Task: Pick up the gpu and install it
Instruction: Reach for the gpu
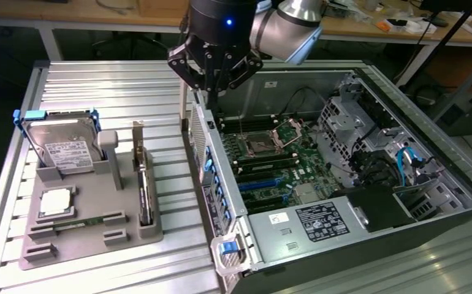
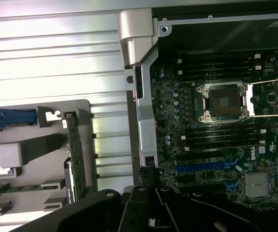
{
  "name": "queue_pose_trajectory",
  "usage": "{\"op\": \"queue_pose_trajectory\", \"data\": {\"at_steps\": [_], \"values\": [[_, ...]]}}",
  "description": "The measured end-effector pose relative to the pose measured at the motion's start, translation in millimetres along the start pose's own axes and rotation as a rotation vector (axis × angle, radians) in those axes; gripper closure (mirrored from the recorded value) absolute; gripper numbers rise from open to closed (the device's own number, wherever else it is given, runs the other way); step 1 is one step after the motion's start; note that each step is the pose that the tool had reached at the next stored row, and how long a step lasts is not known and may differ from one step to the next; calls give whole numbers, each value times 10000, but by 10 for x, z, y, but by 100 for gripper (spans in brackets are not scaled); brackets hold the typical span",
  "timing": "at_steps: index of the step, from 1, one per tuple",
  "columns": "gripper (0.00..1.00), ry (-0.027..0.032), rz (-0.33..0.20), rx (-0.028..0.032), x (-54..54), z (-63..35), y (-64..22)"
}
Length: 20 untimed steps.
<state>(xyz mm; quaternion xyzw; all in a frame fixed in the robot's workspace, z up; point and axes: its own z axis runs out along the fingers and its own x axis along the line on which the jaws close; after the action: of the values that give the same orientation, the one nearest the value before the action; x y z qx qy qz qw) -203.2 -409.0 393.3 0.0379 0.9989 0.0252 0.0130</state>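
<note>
Hovering closed claw; gpu racked upright

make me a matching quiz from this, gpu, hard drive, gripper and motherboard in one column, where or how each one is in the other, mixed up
Things:
1. gpu
2. hard drive
3. gripper
4. motherboard

Places or states:
a. lying inside the open computer case
b. standing on edge in the grey holder, on the side nearest the case
c. shut, holding nothing, above the case's edge
d. in a blue frame, standing at one end of the holder

Pairs: 1-b, 2-d, 3-c, 4-a
</note>
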Motion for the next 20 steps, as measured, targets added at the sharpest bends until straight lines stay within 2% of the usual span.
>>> {"op": "queue_pose_trajectory", "data": {"at_steps": [10, 20], "values": [[89, 1, 0, -16, 78, -3, -25], [89, 6, 2, -64, 149, -12, -157]]}}
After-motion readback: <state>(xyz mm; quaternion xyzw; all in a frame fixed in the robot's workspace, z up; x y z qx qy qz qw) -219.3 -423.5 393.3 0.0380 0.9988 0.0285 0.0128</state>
